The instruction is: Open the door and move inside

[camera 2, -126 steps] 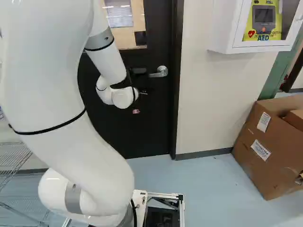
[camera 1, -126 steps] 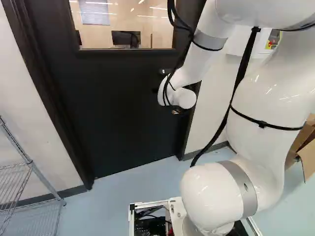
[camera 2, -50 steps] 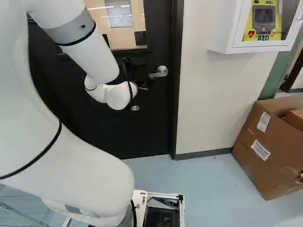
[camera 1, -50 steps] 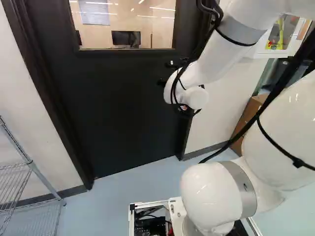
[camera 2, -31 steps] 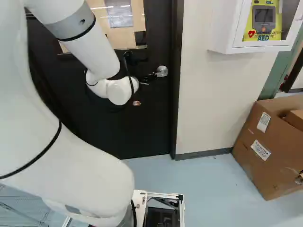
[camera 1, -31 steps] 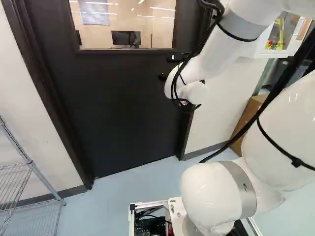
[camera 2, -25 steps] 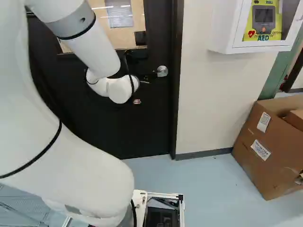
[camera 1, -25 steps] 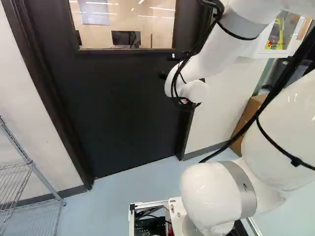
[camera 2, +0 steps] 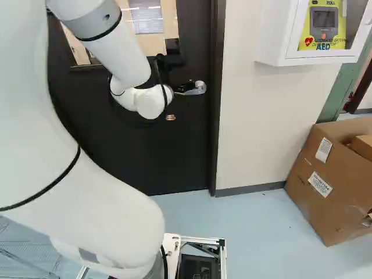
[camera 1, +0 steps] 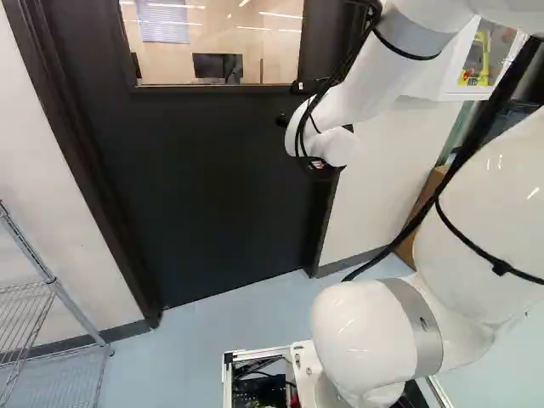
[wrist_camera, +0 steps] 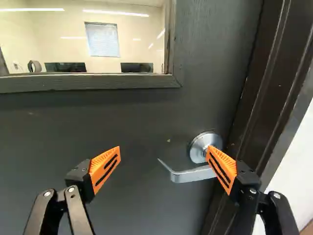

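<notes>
Cabinet (camera 2: 274,35) with device (camera 2: 324,24) inside; carton (camera 2: 319,180) with smaller box (camera 2: 362,146), cut off in right base view. Lever (wrist_camera: 190,175) partly hidden behind finger (wrist_camera: 221,169) of spread, released gripper (camera 1: 287,104).

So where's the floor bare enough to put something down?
The floor looks bare between the robot's base and the cardboard box, and between the wire rack and that base. It's crowded at the door handle: in the wrist view, one finger of the open gripper overlaps it.

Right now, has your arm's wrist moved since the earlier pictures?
Yes, a little upward in the right base view: my wrist sits higher against the door frame.
</notes>
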Robot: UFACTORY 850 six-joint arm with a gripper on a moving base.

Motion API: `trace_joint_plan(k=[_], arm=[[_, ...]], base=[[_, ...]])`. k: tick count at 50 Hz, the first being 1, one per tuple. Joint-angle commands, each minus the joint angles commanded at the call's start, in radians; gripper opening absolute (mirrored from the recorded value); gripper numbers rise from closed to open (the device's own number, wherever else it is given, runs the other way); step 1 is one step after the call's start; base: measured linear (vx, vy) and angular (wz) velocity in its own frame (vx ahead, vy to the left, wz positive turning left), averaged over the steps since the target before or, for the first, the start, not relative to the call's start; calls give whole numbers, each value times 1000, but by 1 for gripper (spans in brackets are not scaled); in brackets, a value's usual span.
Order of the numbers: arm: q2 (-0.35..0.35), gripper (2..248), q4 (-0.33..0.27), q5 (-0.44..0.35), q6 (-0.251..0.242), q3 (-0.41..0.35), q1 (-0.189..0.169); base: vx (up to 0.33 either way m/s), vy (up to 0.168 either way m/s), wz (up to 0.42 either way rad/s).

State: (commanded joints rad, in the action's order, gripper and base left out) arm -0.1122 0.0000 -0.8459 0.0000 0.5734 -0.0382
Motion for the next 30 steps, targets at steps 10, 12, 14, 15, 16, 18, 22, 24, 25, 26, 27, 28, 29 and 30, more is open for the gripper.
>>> trace_joint_plan(k=[10, 12, 14, 15, 16, 18, 22, 24, 25, 26, 27, 28, 29, 30], arm=[[38, 247, 0, 0, 0, 29, -12], [48, 247, 0, 0, 0, 34, -13], [58, 247, 0, 0, 0, 39, -15], [62, 247, 0, 0, 0, 41, -15], [65, 247, 0, 0, 0, 42, -16], [71, 247, 0, 0, 0, 43, -17], [80, 247, 0, 0, 0, 43, -17], [83, 247, 0, 0, 0, 43, -17], [85, 247, 0, 0, 0, 42, -17], [87, 247, 0, 0, 0, 42, -17], [90, 247, 0, 0, 0, 42, -17], [93, 247, 0, 0, 0, 43, -16], [97, 247, 0, 0, 0, 44, -16], [101, 247, 0, 0, 0, 46, -14]], base=[[0, 0, 0], [0, 0, 0], [0, 0, 0], [0, 0, 0], [0, 0, 0], [0, 0, 0], [0, 0, 0], [0, 0, 0], [0, 0, 0], [0, 0, 0], [0, 0, 0], [0, 0, 0], [0, 0, 0], [0, 0, 0]])
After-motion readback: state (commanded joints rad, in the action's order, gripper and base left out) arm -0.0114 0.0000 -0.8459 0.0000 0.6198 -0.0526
